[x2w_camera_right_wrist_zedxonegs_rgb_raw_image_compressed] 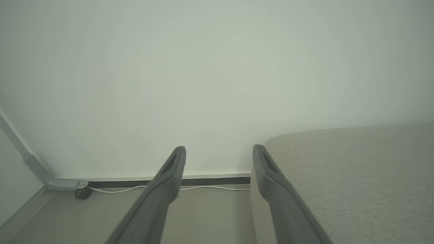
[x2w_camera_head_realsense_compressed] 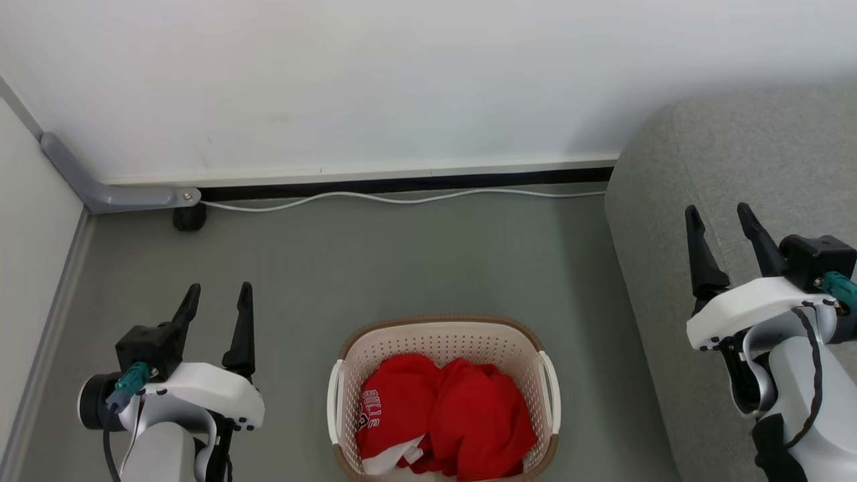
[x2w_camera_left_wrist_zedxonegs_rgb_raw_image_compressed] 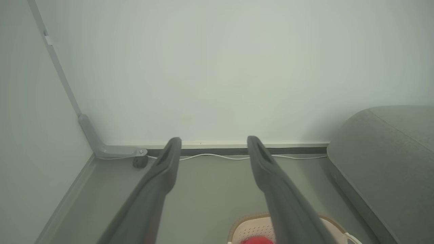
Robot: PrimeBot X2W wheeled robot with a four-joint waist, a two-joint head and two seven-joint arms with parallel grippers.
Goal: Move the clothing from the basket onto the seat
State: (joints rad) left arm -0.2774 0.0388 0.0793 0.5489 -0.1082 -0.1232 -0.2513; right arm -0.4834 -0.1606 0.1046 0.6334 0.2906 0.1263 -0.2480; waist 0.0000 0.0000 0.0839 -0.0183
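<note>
The cream perforated basket (x2w_camera_head_realsense_compressed: 442, 338) with a brown rim stands on the floor at the bottom middle of the head view. Bright red clothing (x2w_camera_head_realsense_compressed: 462, 415) with white lettering and trim is heaped inside it. The grey upholstered seat (x2w_camera_head_realsense_compressed: 736, 167) fills the right side. My left gripper (x2w_camera_head_realsense_compressed: 219, 295) hangs open and empty to the left of the basket. My right gripper (x2w_camera_head_realsense_compressed: 720, 217) is open and empty over the seat's left edge. In the left wrist view the basket's rim (x2w_camera_left_wrist_zedxonegs_rgb_raw_image_compressed: 237, 225) and a bit of red clothing (x2w_camera_left_wrist_zedxonegs_rgb_raw_image_compressed: 256, 241) show between the fingers (x2w_camera_left_wrist_zedxonegs_rgb_raw_image_compressed: 162, 173). The right wrist view shows the seat (x2w_camera_right_wrist_zedxonegs_rgb_raw_image_compressed: 356, 169).
A white wall runs across the back with a dark skirting strip. A white cable (x2w_camera_head_realsense_compressed: 402, 199) lies along the floor beneath it. A grey bracket (x2w_camera_head_realsense_compressed: 120, 194) and a small black foot (x2w_camera_head_realsense_compressed: 189, 217) sit in the left corner. Grey floor (x2w_camera_head_realsense_compressed: 402, 268) lies around the basket.
</note>
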